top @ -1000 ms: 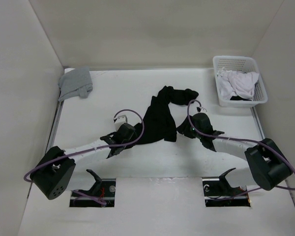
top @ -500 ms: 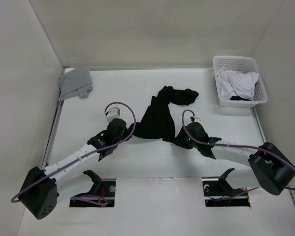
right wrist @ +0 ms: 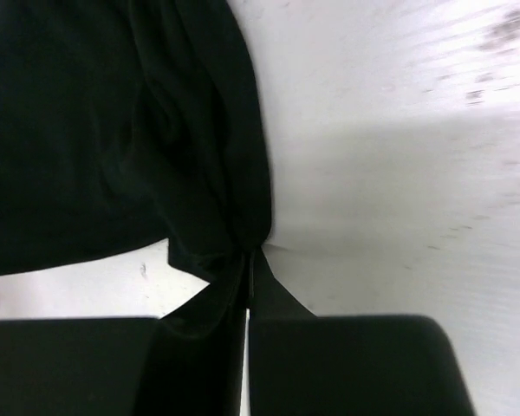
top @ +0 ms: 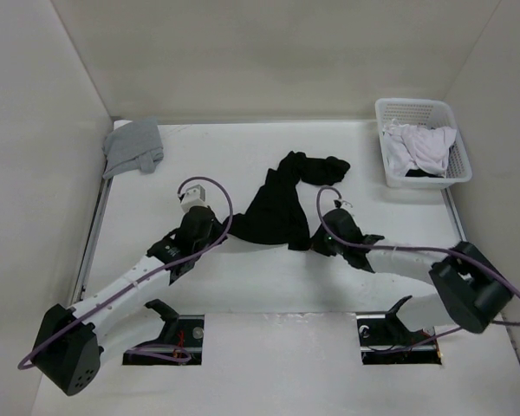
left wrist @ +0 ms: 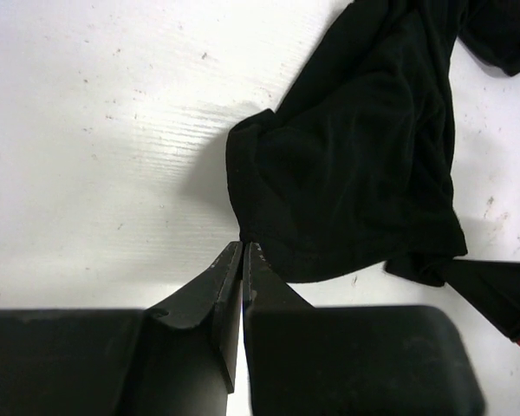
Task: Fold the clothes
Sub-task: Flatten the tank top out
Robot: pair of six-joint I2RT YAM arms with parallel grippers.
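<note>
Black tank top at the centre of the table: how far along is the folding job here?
Done: a grey garment lies bundled at the far left corner, seemingly folded. In hand: the black tank top lies crumpled, unfolded; the left gripper and right gripper are each shut on a near corner of it. Left: spreading and folding it, then the white garment in the basket.
</note>
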